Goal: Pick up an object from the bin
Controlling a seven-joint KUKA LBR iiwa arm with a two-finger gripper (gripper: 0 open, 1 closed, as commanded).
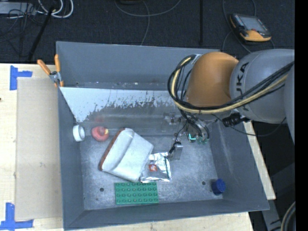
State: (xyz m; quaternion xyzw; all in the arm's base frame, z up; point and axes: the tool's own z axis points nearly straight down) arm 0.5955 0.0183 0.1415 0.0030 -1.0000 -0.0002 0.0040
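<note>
Near the bin's centre, the jaws sit at the upper right corner of a crinkled silver foil packet (159, 168), which touches a white folded cloth (127, 155). A green studded plate (136, 193) lies near it. I cannot tell if they're clenched.

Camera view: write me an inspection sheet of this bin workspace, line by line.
Surface: grey metal bin, floor scuffed, whitish streaks on the back wall.
Job's things: silver foil packet mid-bin, nearest the hand, touching a white folded cloth.
Clutter: green studded plate at the front; white cap and red piece at left; blue piece front right.
Hand: hand low by the packet's upper right corner.
Cables: black and yellow cables looped round the orange wrist cover.
Surroundings: dark floor behind, with loose cables and orange-black devices.
</note>
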